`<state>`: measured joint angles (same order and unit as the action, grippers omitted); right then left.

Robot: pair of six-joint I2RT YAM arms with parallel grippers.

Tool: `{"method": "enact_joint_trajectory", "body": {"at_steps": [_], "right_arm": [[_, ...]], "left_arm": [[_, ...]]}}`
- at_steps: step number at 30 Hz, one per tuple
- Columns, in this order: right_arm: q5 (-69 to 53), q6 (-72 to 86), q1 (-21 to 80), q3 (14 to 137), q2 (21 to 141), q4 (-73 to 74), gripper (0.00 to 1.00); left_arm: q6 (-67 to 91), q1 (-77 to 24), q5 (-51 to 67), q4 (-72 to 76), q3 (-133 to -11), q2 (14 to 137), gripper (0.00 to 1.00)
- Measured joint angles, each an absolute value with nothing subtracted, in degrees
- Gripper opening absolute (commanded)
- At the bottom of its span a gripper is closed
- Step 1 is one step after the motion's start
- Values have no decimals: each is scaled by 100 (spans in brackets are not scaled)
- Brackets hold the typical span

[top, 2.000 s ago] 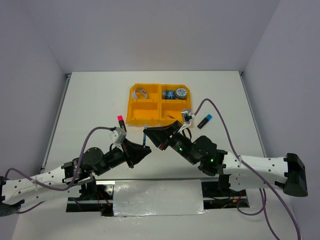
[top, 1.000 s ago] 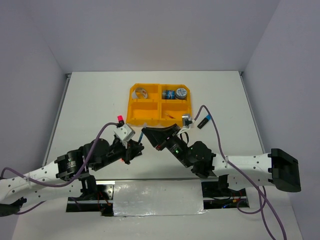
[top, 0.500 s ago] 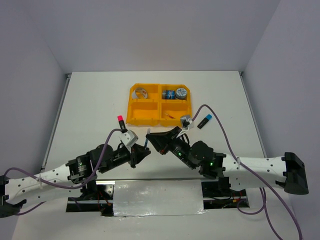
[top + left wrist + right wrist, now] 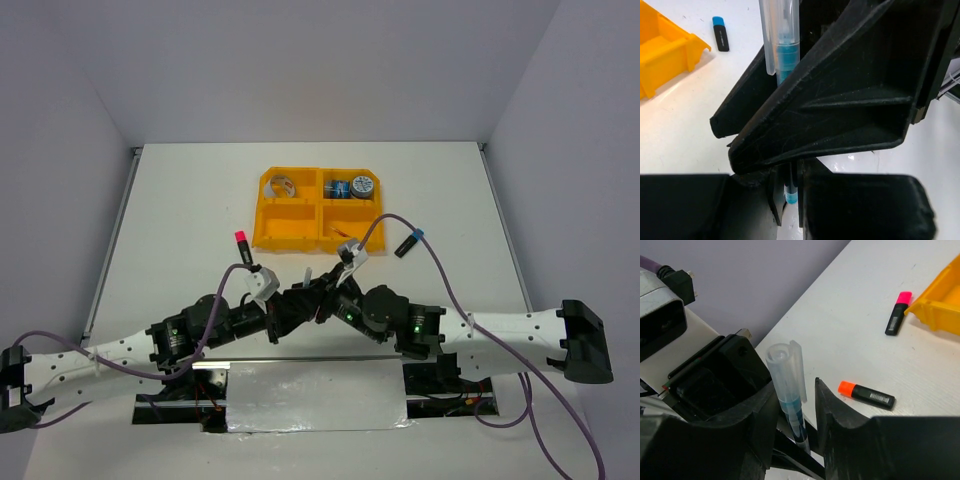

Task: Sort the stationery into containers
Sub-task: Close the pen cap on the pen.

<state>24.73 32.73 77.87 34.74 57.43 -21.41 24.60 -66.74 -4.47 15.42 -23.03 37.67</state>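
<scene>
Over by the near edge of the surface, seen from overhead, the two arms meet nose to nose about midway along it. The left pincer (image 4: 288,318) and right pincer (image 4: 318,297) overlap there, and a thin blue pen (image 4: 308,277) with a clear cap pokes up between them. Toward the far edge sits the orange tray (image 4: 262,215), with a silvery ring (image 4: 283,185) in its far-left compartment and tape rolls (image 4: 351,186) in its far-right one. A pink-capped marker (image 4: 243,244) lies just beside the tray's near-left corner, and a blue-capped marker (image 4: 407,243) lies near its right side, both on the bare surface.

From the left wrist, the left pincer is squeezed tight on the pen's lower end. The pen runs up past the right pincer's black fingers (image 4: 840,100), which fill most of that view.

From the right wrist, the pen stands upright between the right pincer's fingers. It rests against one, with a slit of white surface showing before the other, so that pincer is slightly parted and not clamping it. An orange-capped marker (image 4: 866,394) lies on the surface beyond.
</scene>
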Motion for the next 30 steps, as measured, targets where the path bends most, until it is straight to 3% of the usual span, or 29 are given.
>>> {"method": "enact_joint_trajectory", "body": {"at_steps": [4, 5, 8, 9, 13, 14, 15, 17, 19, 20, 21, 23, 24, 28, 30], "right_arm": [[2440, 3271, 7789, 3509, 5758, -2088, 28], [2423, 3269, 7789, 3524, 5758, -2088, 18], [2421, 3146, 7789, 3527, 5741, -2043, 0], [2423, 3140, 7789, 3527, 5736, -2032, 0], [2405, 3120, 7789, 3524, 5701, -2010, 0], [2403, 3114, 7789, 3524, 5697, -2003, 0], [2388, 3122, 7789, 3524, 5695, -2003, 0], [2344, 3148, 7789, 3524, 5690, -2049, 0], [2259, 3168, 7804, 3524, 5690, -2067, 0], [2226, 3170, 7804, 3524, 5690, -2086, 0], [2213, 3173, 7802, 3524, 5690, -2126, 0], [2200, 3100, 7797, 3520, 5688, -2220, 0], [2128, 3020, 7787, 3505, 5642, -2187, 0], [1835, 3138, 7813, 3500, 5369, -2534, 0], [1968, 3070, 7797, 3529, 5406, -2574, 9]], "left_arm": [[2545, -6678, -368, 1640, -2259, 3782, 0], [2565, -6681, -362, 1675, -2259, 3782, 0], [2641, -6685, -340, 1715, -2259, 3778, 0], [2692, -6685, -336, 1712, -2259, 3782, 0], [2731, -6689, -340, 1758, -2261, 3830, 28], [2727, -6692, -342, 1767, -2263, 3844, 45], [2694, -6694, -342, 1774, -2265, 3857, 55], [2731, -6694, -377, 1789, -2283, 3894, 66], [2733, -6694, -401, 1802, -2316, 3929, 63], [2735, -6694, -416, 1800, -2329, 3935, 57], [2742, -6694, -456, 1793, -2342, 3942, 43], [2775, -6683, -504, 1747, -2383, 3966, 7], [2897, -6661, -401, 1710, -2386, 3948, 1], [2963, -6731, -78, 2056, -2569, 3824, 0], [2906, -6726, -148, 2086, -2613, 3903, 0]]}}
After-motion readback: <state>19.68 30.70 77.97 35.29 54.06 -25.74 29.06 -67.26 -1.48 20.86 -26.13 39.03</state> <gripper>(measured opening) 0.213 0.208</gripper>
